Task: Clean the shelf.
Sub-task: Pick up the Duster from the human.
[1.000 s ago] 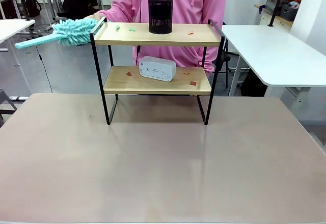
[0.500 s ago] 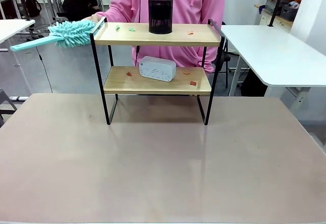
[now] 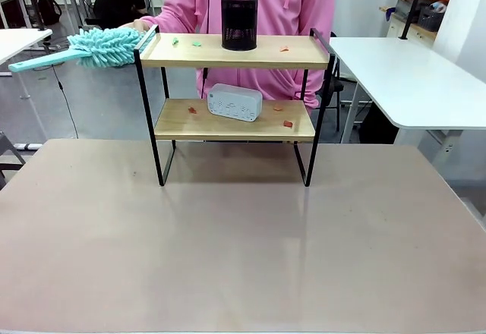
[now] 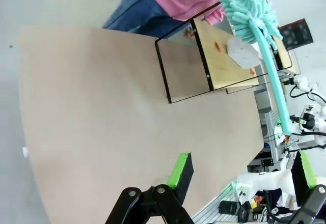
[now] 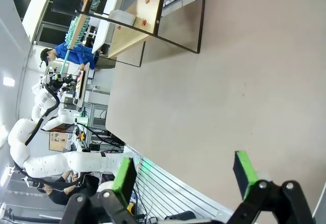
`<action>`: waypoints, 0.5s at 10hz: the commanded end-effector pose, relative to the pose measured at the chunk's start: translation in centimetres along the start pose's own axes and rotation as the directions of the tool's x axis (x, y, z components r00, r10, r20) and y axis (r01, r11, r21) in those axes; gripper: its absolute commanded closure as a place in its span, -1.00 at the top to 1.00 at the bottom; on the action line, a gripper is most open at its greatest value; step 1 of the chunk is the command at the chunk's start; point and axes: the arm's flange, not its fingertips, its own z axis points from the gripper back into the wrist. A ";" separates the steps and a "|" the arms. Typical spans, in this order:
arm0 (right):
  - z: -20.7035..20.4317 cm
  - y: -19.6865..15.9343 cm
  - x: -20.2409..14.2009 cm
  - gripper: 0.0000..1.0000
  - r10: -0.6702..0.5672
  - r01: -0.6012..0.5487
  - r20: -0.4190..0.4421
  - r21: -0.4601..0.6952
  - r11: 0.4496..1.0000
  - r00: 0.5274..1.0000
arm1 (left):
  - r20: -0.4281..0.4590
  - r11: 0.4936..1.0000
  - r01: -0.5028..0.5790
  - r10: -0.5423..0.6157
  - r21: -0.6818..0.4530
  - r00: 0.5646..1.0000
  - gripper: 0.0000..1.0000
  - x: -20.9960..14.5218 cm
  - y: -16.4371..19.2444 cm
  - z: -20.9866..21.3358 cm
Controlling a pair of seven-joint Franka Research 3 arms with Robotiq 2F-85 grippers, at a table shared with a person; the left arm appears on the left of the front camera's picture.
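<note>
The shelf (image 3: 235, 51) stands at the table's far middle, two wooden boards on a black frame. A black mesh cup (image 3: 239, 22) and small green and red scraps (image 3: 196, 44) lie on its top board. A white clock-like box (image 3: 235, 102) and red scraps (image 3: 288, 124) sit on the lower board. A person in pink behind it holds a teal duster (image 3: 99, 47) out to the left of the top board. In the left wrist view my left gripper (image 4: 242, 175) stands open above the table, the shelf (image 4: 224, 63) ahead. My right gripper (image 5: 186, 175) is open too, with the shelf (image 5: 137, 23) far off.
The brown table (image 3: 228, 250) spreads bare in front of the shelf. A white table (image 3: 410, 83) stands at the right, another white table (image 3: 19, 42) at the left. A second person sits far behind at the left.
The person has lifted the duster slightly and swung its handle further left. My left gripper has risen; the right one stays as it was.
</note>
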 end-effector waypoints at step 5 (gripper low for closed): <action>-0.1 0.0 0.2 1.00 0.025 -0.025 0.020 0.020 0.999 0.999 | -0.125 0.968 -0.202 0.184 -0.150 0.975 1.00 6.2 -1.2 -6.2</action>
